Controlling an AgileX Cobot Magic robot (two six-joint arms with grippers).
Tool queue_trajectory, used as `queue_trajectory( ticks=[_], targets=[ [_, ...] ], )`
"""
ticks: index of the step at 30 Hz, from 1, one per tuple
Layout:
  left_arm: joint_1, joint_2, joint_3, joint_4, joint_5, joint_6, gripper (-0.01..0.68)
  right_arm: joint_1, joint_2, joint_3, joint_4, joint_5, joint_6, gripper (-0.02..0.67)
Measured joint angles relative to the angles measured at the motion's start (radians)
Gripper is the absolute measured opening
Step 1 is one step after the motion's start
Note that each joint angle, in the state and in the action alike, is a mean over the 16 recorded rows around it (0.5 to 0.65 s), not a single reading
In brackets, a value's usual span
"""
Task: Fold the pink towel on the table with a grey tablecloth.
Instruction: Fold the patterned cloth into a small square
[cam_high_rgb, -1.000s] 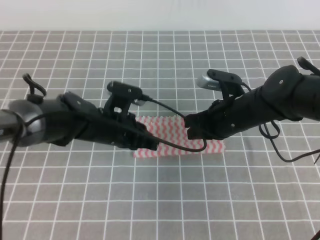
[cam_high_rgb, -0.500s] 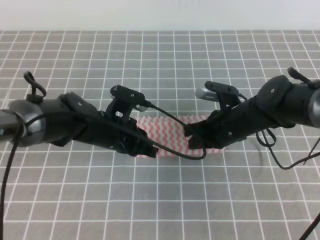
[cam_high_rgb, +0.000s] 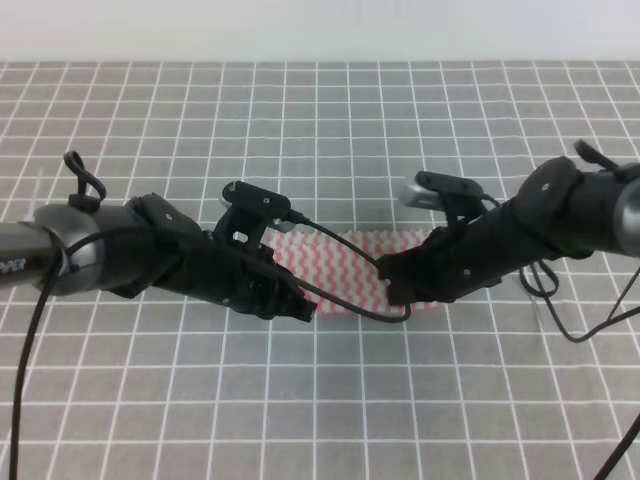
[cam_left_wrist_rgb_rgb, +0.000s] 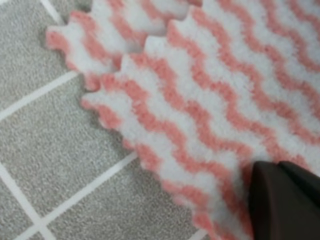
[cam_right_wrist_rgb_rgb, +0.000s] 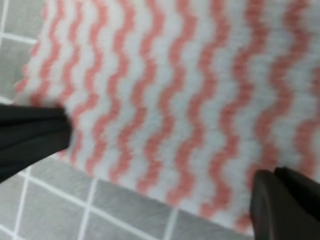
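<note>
The pink towel (cam_high_rgb: 338, 268) lies flat on the table with a grey tablecloth (cam_high_rgb: 320, 400), as a strip between my two arms. The left wrist view shows two stacked layers of the towel (cam_left_wrist_rgb_rgb: 200, 90) with their zigzag edges slightly offset. My left gripper (cam_high_rgb: 303, 303) is low at the strip's front left corner; only one dark finger (cam_left_wrist_rgb_rgb: 285, 200) shows, resting on the towel's edge. My right gripper (cam_high_rgb: 392, 288) is low at the front right. Its fingers (cam_right_wrist_rgb_rgb: 30, 135) are spread wide over the towel (cam_right_wrist_rgb_rgb: 175, 90), with nothing pinched.
White grid lines cover the grey cloth on all sides of the towel. A black cable (cam_high_rgb: 345, 240) from the left wrist camera loops across the towel. A pale wall (cam_high_rgb: 320, 30) bounds the far edge of the table.
Both arms have sunk lower and drawn slightly forward over the towel's front edge. The towel strip stays in place on the cloth.
</note>
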Motion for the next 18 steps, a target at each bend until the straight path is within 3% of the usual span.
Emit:
queue_trajectory(
  ticks=[18],
  targets=[
    [0.0,-0.017,-0.002,0.004,-0.011,-0.006,-0.003,-0.082,-0.004,0.0,-0.024,0.037,0.013,-0.015]
  ],
)
